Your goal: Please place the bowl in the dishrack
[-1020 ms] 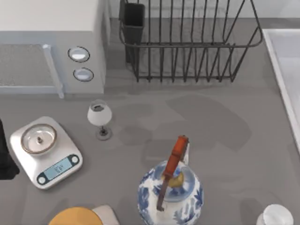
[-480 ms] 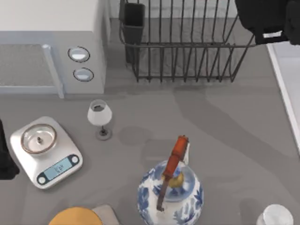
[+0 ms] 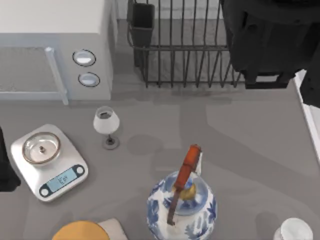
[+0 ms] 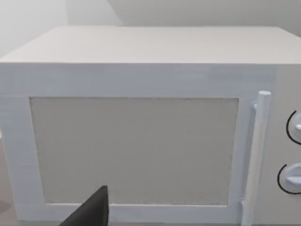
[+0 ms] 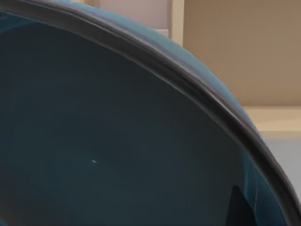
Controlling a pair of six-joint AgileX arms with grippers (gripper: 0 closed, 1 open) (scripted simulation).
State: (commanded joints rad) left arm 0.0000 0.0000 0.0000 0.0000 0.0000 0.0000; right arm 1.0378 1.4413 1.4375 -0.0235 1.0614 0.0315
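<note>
In the top view, the right arm [image 3: 270, 42] is seen as a dark mass at the upper right, over the right end of the one dishrack [image 3: 175, 50]; how far its claw is open cannot be told. On the grey surface [image 3: 240, 140] are counted one microwave [image 3: 55, 50], one wine glass [image 3: 106, 125], one scale [image 3: 49, 161] and one blue-patterned teapot [image 3: 182, 202]. The left arm [image 3: 5, 170] is parked at the left edge. In the left wrist view, the microwave is faced. In the right wrist view, one bowl [image 5: 103, 141] is seen close against the camera.
</note>
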